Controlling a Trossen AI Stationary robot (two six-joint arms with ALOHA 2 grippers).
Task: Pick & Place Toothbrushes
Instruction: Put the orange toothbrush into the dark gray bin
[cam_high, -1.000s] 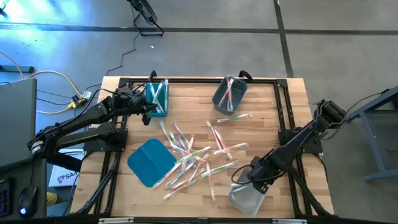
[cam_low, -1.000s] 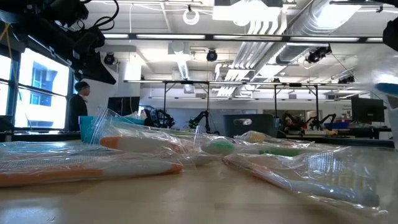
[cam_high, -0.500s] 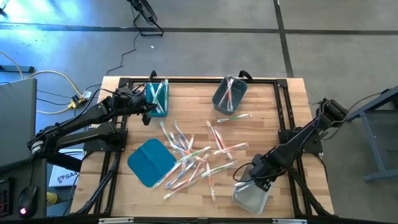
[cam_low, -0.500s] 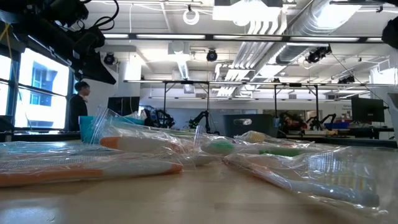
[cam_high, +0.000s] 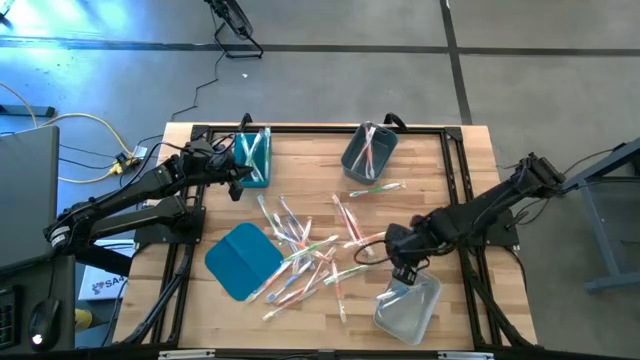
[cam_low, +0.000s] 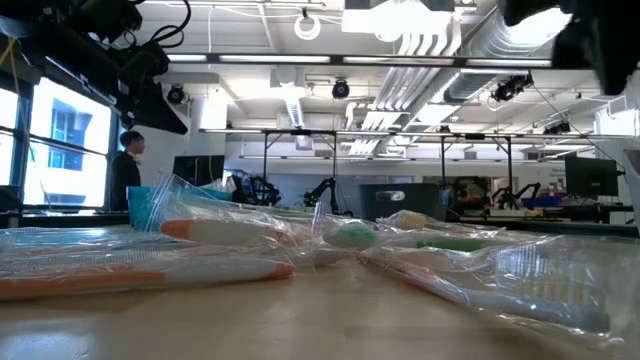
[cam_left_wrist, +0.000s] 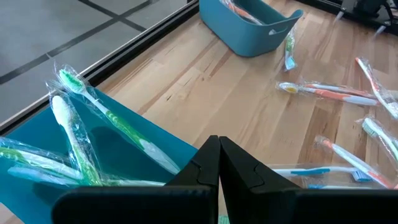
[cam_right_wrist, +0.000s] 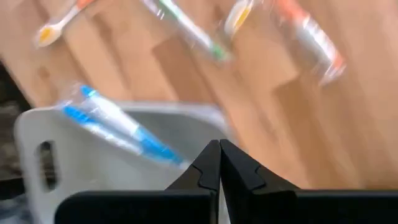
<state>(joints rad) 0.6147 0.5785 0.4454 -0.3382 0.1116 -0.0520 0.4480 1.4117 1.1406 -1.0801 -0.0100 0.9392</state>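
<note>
Loose wrapped toothbrushes (cam_high: 310, 250) lie flat in a scatter on the middle of the table, and the low view shows them close up (cam_low: 230, 235). My left gripper (cam_high: 238, 172) (cam_left_wrist: 217, 144) is shut and hangs over the teal bin (cam_high: 256, 158), which holds green toothbrushes (cam_left_wrist: 99, 109). My right gripper (cam_high: 398, 262) (cam_right_wrist: 219, 148) is shut and empty. It hovers between the scatter's right edge and the far rim of the grey bin (cam_high: 410, 312). Blue toothbrushes (cam_right_wrist: 118, 127) lie in that bin.
A blue-grey bin (cam_high: 360, 160) with pink-orange toothbrushes stands at the far middle of the table. The flat teal lid (cam_high: 240, 262) lies left of the scatter. A dark frame (cam_high: 455, 170) runs along the table's edges. A person stands in the room beyond (cam_low: 125, 170).
My right gripper has risen from over the grey bin and swung toward the far edge and the scattered toothbrushes, its arm stretching out over the table. It has stayed shut. The left arm has kept still.
</note>
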